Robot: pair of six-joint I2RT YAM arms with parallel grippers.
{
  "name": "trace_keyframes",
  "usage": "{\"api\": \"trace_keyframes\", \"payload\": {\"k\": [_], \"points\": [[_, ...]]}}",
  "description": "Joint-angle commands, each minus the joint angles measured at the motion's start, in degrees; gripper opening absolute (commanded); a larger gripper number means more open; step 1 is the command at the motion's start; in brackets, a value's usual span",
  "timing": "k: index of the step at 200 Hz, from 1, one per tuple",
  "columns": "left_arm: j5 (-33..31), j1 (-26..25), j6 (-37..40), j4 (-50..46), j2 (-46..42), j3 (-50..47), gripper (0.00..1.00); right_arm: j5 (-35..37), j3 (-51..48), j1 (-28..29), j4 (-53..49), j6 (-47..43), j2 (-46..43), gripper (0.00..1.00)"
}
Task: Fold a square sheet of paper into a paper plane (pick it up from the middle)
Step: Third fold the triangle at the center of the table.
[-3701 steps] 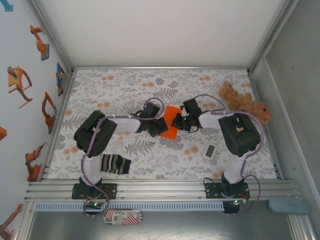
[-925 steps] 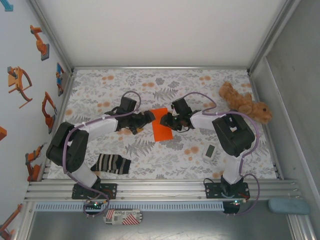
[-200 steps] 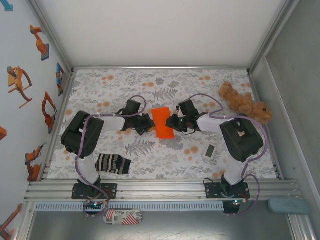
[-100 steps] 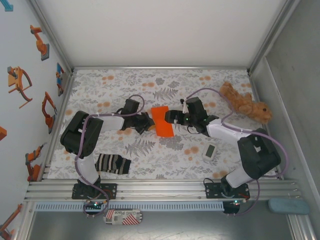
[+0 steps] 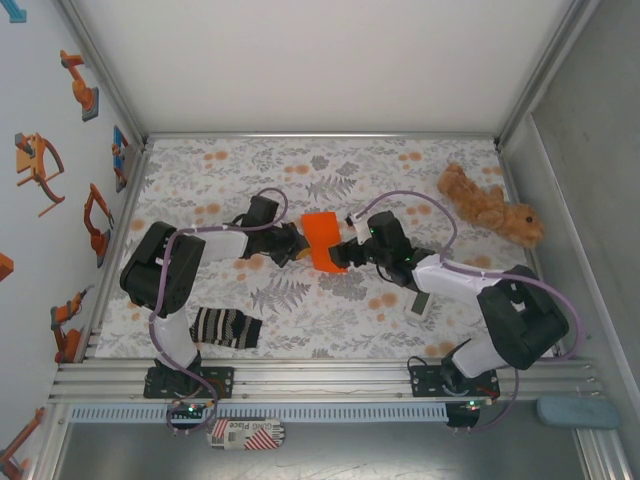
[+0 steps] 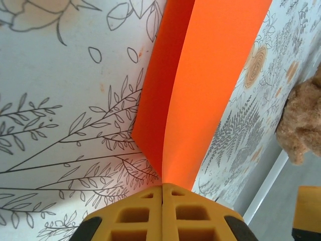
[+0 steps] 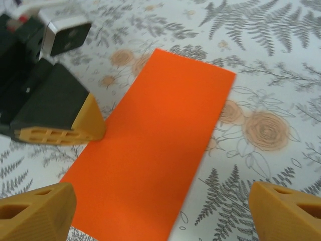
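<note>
Pinching the folded orange sheet of paper (image 5: 322, 240) at one edge, the left tool (image 5: 293, 243) stays clenched (its jaws meet flush in the wrist view). The sheet lies as a long rectangle on the counter (image 5: 250, 170), well to the left of the brown plush toy (image 5: 490, 208). The right tool (image 5: 342, 255), which was at the sheet's toy-side edge a second ago, has let go. It now hangs spread wide over that side, and its arm has swung out below the toy.
</note>
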Motion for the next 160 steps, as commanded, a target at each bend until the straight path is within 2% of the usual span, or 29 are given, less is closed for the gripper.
{"api": "trace_keyframes", "payload": {"k": [1,63,110,160], "points": [[0.9,0.4,-0.6,-2.9,-2.1,2.0,0.0,1.6,1.6,2.6,1.4,-8.2,2.1,0.87],[1.2,0.6,-0.4,-3.4,-2.3,2.5,0.0,4.9,-1.4,8.0,6.1,-15.5,7.2,0.87],[1.5,0.6,-0.2,-3.8,-2.4,2.6,0.0,8.0,-0.8,8.9,5.4,-19.7,9.9,0.72],[1.5,0.6,-0.2,-3.9,-2.0,2.8,0.0,8.8,-0.4,9.8,6.7,-21.6,10.4,0.69]]}}
